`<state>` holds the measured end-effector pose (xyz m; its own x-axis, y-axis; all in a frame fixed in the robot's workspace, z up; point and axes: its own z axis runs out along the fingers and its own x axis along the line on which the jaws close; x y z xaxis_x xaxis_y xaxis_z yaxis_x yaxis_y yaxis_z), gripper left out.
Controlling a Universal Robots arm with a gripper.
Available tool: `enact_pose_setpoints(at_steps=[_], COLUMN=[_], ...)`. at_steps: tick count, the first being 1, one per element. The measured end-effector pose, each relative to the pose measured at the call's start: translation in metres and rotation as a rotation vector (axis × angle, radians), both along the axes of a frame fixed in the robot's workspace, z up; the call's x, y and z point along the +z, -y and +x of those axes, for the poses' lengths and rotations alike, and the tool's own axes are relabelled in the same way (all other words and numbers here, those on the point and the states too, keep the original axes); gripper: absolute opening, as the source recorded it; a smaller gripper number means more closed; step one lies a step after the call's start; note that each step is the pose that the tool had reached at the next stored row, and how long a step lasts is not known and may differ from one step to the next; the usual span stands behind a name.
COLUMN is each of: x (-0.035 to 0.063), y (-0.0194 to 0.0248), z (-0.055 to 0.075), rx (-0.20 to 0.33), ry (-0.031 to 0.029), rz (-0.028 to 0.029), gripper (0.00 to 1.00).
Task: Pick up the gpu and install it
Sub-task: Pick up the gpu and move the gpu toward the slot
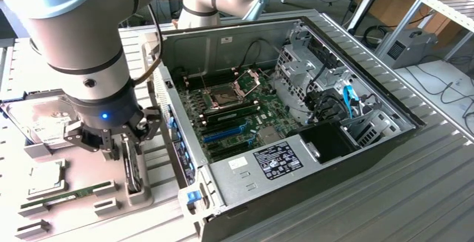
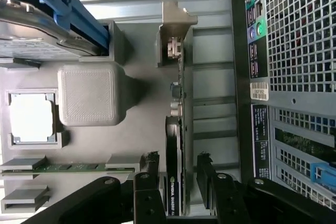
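Gripper [image 1: 124,149] sits low in the lower left of the exterior view, released and part open, straddling the gpu [image 1: 133,176]. The card stands on its edge in a slot of the grey tray [image 1: 142,197], so we only get its thin dark rim and its flat faces are barely readable. From the wrist view there's daylight on both sides. One of the fingers [image 2: 150,169] is just off one face, the other just off the opposite face, and neither is touching. White lettering on the gpu's edge [image 2: 174,140] runs off the frame and can't be read whole. The metal bracket [image 2: 176,22] is at the far end of the card.

The arm [image 1: 81,48] fills the upper left and blocks a good part of the hard drive [image 1: 33,122] behind it. The gripper's own body is a dark mass, cut off at the edge of the wrist view.

On to the tray. It holds the hard drive at middle left, a processor chip [image 1: 46,176] below it in its own pocket, and a green RAM stick [image 1: 66,193] lower again, standing on its edge. The gpu is in the slot nearest the computer case [image 1: 215,45].

The case lies open across the centre and right. Inside are the motherboard [image 1: 256,109], its processor socket [image 1: 222,95] with the latch raised, blue expansion slots [image 1: 222,134], and a labelled power supply [image 1: 274,161] at lower centre. Blue cables [image 1: 348,100] run near the drive cage. Wiring deep inside the cage is too tangled to sort out.
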<state>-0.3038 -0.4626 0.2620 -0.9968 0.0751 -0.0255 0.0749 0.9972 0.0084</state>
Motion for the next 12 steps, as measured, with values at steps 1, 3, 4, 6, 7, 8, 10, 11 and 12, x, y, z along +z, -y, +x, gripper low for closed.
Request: enact_pose_setpoints(at_steps=[1, 3, 4, 6, 7, 8, 10, 11, 12], x=[-0.0004, -0.0011, -0.0013, -0.0018, -0.0021, -0.0025, -0.0032, -0.0043, -0.0056], y=[-0.0009, -0.0024, -0.0035, -0.0059, -0.0068, -0.0075, -0.0081, -0.0082, -0.0082], z=[0.0002, 0.0002, 0.0002, 0.0001, -0.0001, -0.0008, -0.0023, -0.0027, -0.0027], rx=[0.0, 0.0, 0.0, 0.0, 0.0, 0.0, 0.0, 0.0, 0.0], ry=[-0.0003, -0.0004, -0.0004, -0.0004, -0.0004, -0.0003, -0.0005, -0.0004, -0.0002], rz=[-0.0008, -0.0012, -0.0013, -0.0013, -0.0014, -0.0012, -0.0014, -0.0013, -0.0011], gripper=[0.42, 0.42, 0.42, 0.42, 0.42, 0.42, 0.42, 0.42, 0.42])
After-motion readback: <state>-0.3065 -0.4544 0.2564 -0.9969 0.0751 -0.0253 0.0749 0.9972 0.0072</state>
